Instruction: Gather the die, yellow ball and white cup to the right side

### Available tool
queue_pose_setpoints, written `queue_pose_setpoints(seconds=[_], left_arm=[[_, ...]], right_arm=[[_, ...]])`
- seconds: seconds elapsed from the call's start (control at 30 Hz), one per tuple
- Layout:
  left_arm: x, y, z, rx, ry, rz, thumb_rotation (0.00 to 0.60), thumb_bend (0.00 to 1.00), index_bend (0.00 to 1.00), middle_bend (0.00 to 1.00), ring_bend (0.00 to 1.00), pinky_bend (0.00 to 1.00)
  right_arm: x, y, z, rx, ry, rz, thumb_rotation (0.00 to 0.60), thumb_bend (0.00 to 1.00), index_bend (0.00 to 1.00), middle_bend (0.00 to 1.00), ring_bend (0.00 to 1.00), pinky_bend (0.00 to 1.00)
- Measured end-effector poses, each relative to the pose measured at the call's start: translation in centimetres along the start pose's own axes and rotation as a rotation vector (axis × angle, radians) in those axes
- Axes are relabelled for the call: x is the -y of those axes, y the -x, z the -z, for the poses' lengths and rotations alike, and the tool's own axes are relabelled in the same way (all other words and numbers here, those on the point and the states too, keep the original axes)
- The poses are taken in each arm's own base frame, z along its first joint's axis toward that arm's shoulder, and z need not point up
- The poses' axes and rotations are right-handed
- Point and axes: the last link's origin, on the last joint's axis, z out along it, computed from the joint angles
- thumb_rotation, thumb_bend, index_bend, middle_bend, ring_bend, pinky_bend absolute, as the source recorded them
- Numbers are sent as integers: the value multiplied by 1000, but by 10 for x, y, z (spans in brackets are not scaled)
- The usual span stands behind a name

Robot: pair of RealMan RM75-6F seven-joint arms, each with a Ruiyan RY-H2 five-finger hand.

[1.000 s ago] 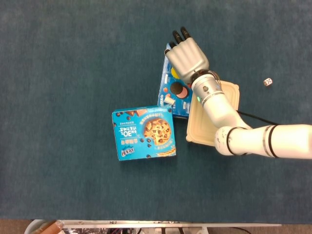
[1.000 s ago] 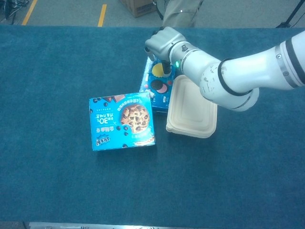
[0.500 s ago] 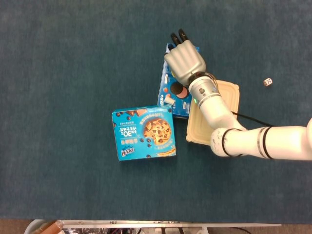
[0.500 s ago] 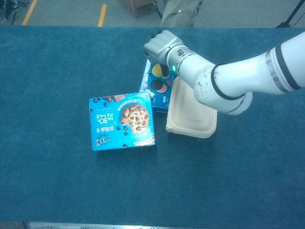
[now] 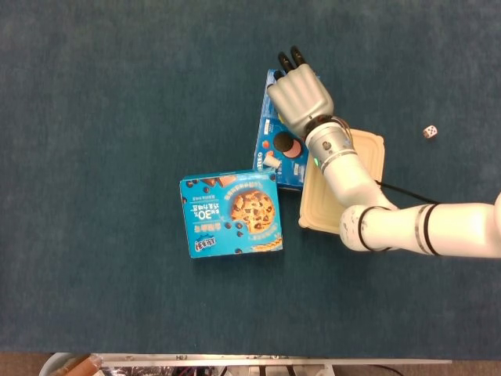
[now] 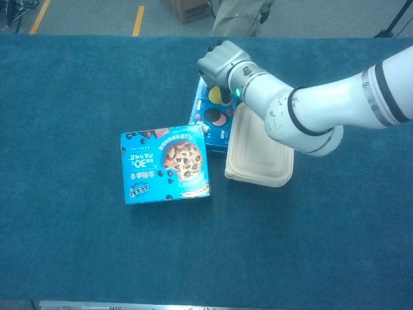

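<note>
The right hand [image 5: 301,96] sits over the small yellow ball [image 6: 215,95] on the blue biscuit box [image 5: 270,153]; its fingers [image 5: 288,59] seem curled around it, grip unclear. The small white die [image 5: 429,131] lies at three o'clock.

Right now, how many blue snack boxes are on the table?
2. The square blue cookie box lies left of centre; the long blue sandwich-cookie box lies beside the beige clamshell container, partly hidden under the right hand.
</note>
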Motion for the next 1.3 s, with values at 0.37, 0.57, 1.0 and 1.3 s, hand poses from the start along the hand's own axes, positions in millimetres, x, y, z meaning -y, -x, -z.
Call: queue_pose_setpoints(seconds=[0.37, 0.57, 1.0, 1.3], left_arm=[[-2, 1, -1, 5, 7, -1, 521, 293, 359, 396, 329, 221], [-5, 3, -2, 12, 17, 4, 518, 293, 359, 396, 329, 221], [-13, 6, -6, 23, 43, 5, 519, 294, 359, 396, 329, 218], [-13, 8, -1, 33, 36, 9, 517, 294, 359, 396, 329, 215]], right_arm=[[-30, -7, 6, -17, 38, -36, 600, 254, 481, 303, 54, 56], [-64, 5, 15, 0, 82, -32, 600, 253, 481, 303, 54, 56], [-110, 50, 35, 84, 122, -15, 600, 251, 481, 303, 54, 56], [-113, 70, 31, 122, 126, 4, 600, 252, 481, 303, 54, 56]])
